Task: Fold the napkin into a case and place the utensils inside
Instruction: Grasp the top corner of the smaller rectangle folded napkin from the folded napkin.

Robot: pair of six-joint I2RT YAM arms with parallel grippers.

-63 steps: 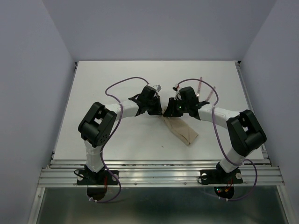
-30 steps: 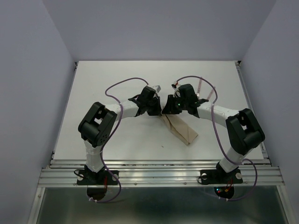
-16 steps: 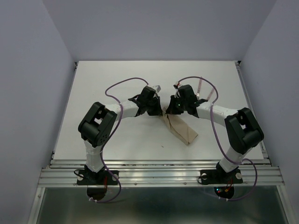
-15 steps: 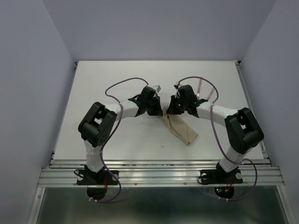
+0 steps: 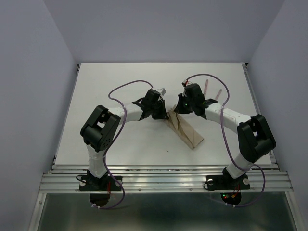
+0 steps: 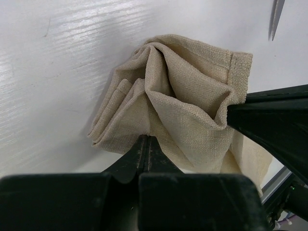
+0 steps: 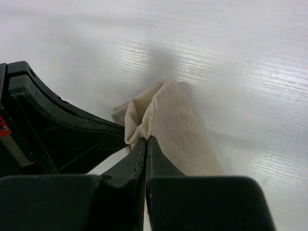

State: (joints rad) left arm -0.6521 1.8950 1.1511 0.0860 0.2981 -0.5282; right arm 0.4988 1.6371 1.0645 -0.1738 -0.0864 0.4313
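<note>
Between the 2 grippers, the napkin (image 5: pixel 186 132) bunches at its far end. Left gripper (image 6: pixel 146 140) and right gripper (image 7: pixel 146 139) each pinch it, fully closed. The utensils (image 5: pixel 206 85) lie just beyond the right one.

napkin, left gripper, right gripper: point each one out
napkin (image 5: pixel 188 135), top external view, middle of the folded strip.
left gripper (image 6: pixel 146 143), left wrist view, between its shut fingertips.
right gripper (image 7: pixel 146 143), right wrist view, between its shut fingertips.

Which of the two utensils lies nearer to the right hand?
The left utensil: it lies close beside the right hand. The right utensil lies farther out to the right.
</note>
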